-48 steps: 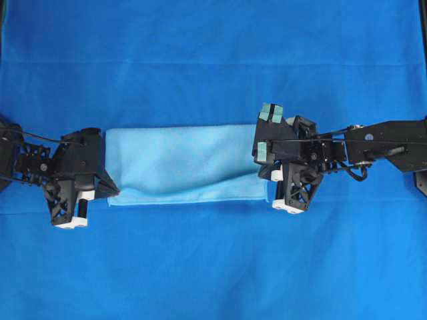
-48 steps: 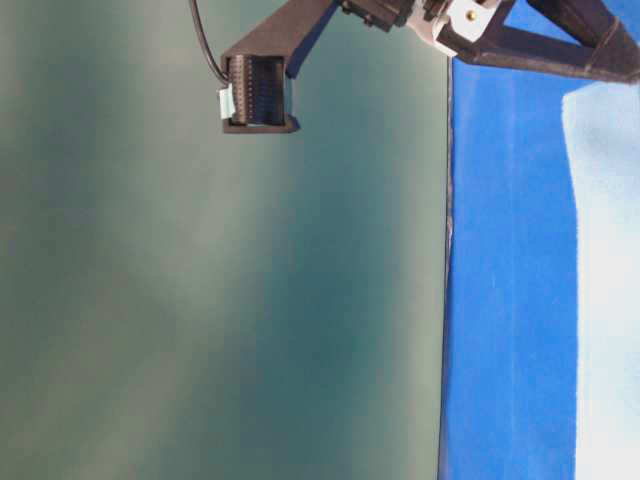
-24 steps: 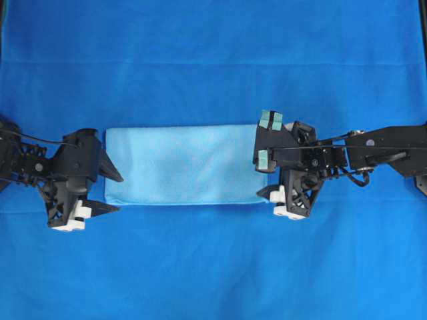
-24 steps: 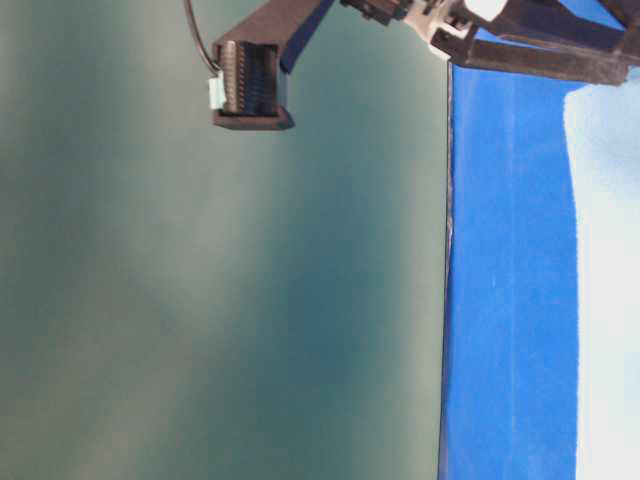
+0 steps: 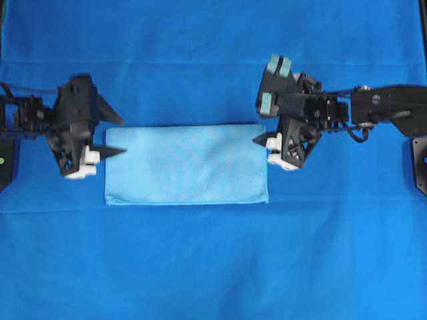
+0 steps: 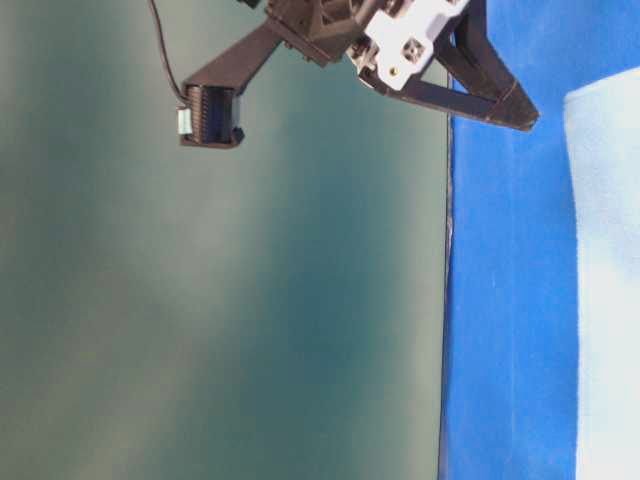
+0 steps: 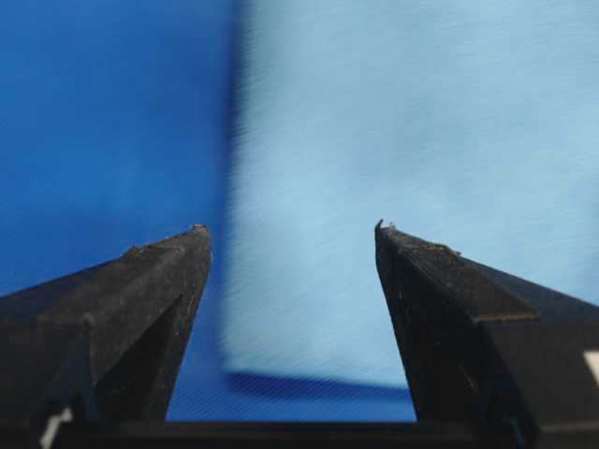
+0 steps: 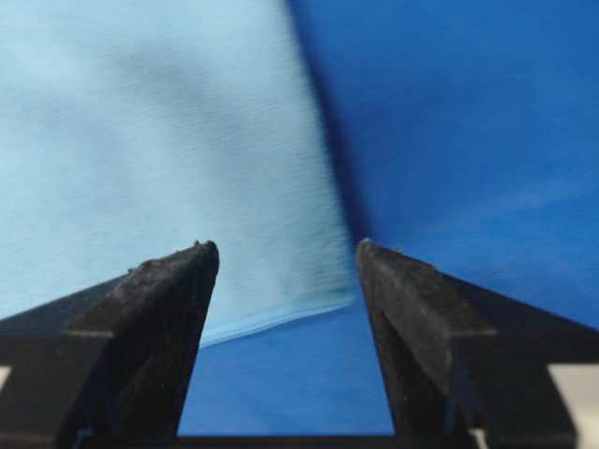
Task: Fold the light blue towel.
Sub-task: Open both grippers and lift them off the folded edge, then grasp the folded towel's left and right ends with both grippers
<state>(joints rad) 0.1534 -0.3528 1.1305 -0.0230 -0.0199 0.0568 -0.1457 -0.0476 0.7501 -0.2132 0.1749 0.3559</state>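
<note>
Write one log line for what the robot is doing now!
light blue towel: folded, flat | left gripper: open, empty | right gripper: open, empty

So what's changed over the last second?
Both tools let go: the left tool and right tool were shut on the towel at its near corners, opened, and moved to its far corners. The near edge, then rumpled, now lies flat. The towel's place is unchanged.

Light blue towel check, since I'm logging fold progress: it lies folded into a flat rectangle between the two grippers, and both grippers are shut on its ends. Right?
Not quite. The light blue towel does lie folded flat, but the left gripper and right gripper are open and hold nothing, as both wrist views show.
</note>
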